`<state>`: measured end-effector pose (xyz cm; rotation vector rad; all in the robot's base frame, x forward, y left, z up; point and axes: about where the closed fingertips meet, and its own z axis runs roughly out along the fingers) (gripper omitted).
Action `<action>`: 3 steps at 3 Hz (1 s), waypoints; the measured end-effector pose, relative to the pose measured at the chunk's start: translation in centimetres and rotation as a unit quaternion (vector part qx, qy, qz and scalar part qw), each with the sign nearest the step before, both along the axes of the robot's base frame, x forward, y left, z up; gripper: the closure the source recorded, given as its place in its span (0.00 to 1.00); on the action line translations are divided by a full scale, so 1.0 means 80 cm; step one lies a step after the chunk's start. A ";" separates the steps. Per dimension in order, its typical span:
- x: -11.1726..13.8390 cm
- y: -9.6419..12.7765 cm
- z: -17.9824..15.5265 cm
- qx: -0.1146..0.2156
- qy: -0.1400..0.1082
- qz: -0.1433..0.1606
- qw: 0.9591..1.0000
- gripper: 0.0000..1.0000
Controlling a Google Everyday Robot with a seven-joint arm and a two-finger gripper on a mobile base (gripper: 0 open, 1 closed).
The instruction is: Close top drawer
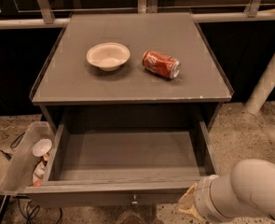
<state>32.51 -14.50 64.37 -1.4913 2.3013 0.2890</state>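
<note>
Progress close to nil, judging by the camera view, the only one to go through. Top drawer pulled far out of the cabinet, open and empty, lying up and to the left of the gripper. Front panel just to the gripper's left, with the small round knob farther left along that panel. Gripper low in the bottom right corner, at the end of the bulky white arm, near the drawer's front right corner. Touching the panel or merely beside it: cannot tell. Clenched or released: cannot tell either. Well beyond the gripper, up on the cabinet top, a white bowl and a red soda can lying on its side, near each other but apart, neither part of the job. Far to the gripper's left, a clear plastic bin with scraps inside, close against the drawer's left wall. Nothing done yet, then. Left to do, by this reading: meet the front panel squarely, probably nearer the knob than the corner to avoid skewing the box, and push straight back until flush under the cabinet top.
</note>
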 end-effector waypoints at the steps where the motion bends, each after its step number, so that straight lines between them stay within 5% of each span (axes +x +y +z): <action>1: -0.002 0.001 0.002 -0.004 -0.001 -0.001 1.000 0.12; 2: 0.010 0.008 0.004 -0.001 -0.018 0.008 1.000 0.00; 3: 0.009 0.008 0.004 -0.001 -0.018 0.008 1.000 0.18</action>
